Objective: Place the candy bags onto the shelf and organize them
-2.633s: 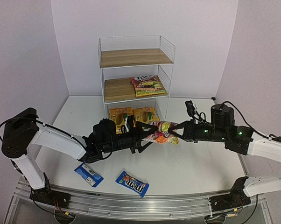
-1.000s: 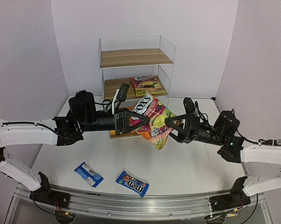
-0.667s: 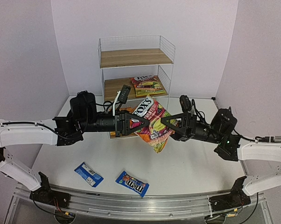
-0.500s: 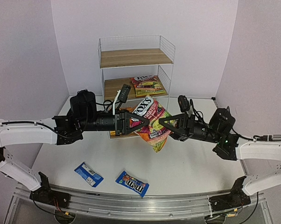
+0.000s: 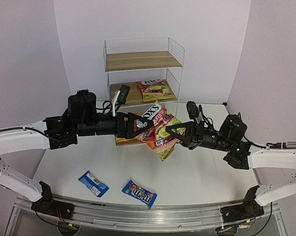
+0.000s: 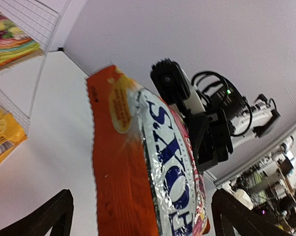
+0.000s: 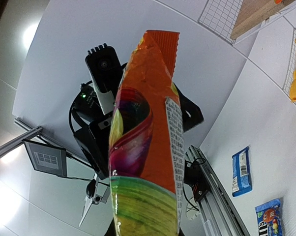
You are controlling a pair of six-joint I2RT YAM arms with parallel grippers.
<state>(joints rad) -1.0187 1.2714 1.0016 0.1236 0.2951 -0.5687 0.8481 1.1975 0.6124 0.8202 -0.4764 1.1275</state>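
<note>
Two blue packets (image 5: 93,183) (image 5: 139,192) flat on the table (image 5: 202,172) below and nearer than both pincers, then the left pincer (image 5: 139,122) opening wide and the right pincer (image 5: 173,132) pinching one red-pink bag (image 5: 157,130) aloft between them, with the shelf (image 5: 142,60) just beyond holding another such bag (image 5: 157,90).

I see the shelf (image 5: 143,78), a white wire rack with wood-grain boards, top board bare. One red-pink bag (image 5: 157,90) lies flat on its middle board, right side. Two yellow-orange bags (image 5: 128,132) rest on its bottom board, partly hidden. The second red-pink bag (image 5: 158,130) hangs tilted in the air just in front of the shelf, lettered end up. Two small blue packets (image 5: 93,183) (image 5: 139,192) lie flat on the table, well in front of the shelf.
</note>
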